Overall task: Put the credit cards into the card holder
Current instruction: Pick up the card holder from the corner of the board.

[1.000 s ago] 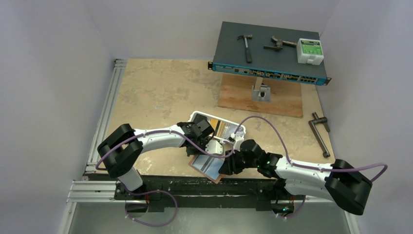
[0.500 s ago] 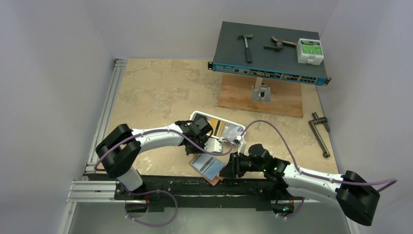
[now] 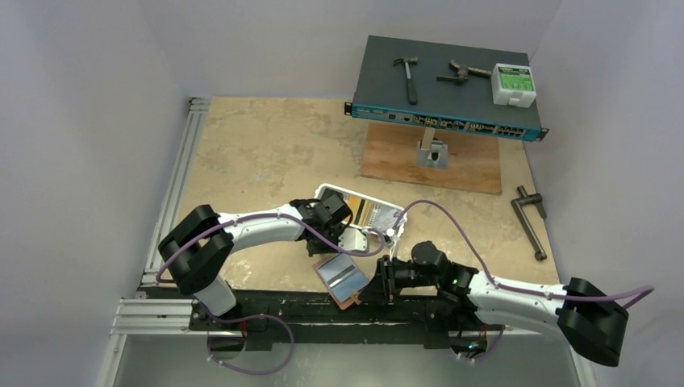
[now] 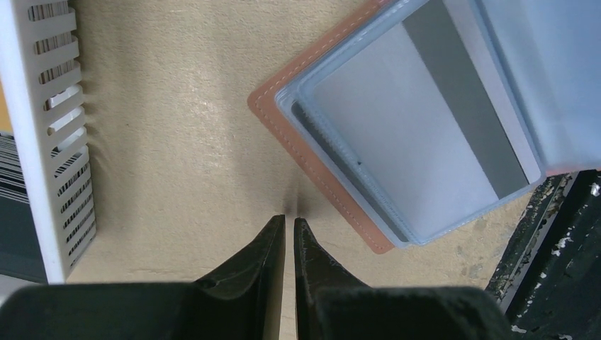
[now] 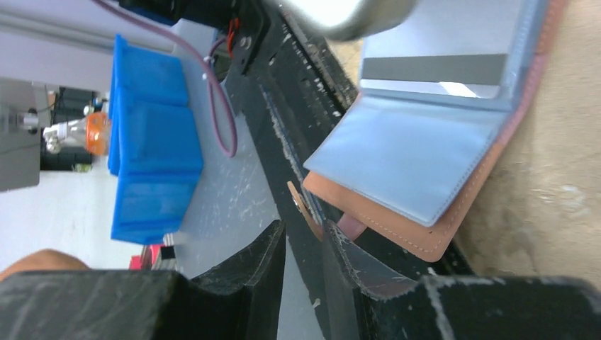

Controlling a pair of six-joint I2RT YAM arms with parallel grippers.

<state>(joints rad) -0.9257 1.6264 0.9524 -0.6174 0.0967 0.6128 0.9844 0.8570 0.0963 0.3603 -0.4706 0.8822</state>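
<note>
An open reddish-brown card holder (image 3: pixel 343 276) lies at the near edge of the table (image 3: pixel 258 153), its clear sleeves facing up. One corner pokes out over the black rail (image 3: pixel 282 306) that runs along the front. A pale card with a grey stripe (image 4: pixel 418 120) already sits inside one sleeve. More credit cards (image 3: pixel 373 211) stand in a white tray (image 3: pixel 327 192) just behind the holder.

The left gripper (image 4: pixel 289 225) points down at the table with its jaws closed on nothing. Its tips are just beside the holder's stitched edge, probably to keep the wallet from sliding.

The right gripper (image 5: pixel 305 244) reaches in from the right. Its jaws stand a little apart on either side of the holder's tab, near the small round snap button (image 5: pixel 300 207). I cannot tell whether they touch it. It looks placed to pull the cover flat and hold the holder open.

Room is tight here. The holder is hemmed in by the rail in front, the tray behind and a gripper on each side. The far half of the table is mostly bare board.
</note>
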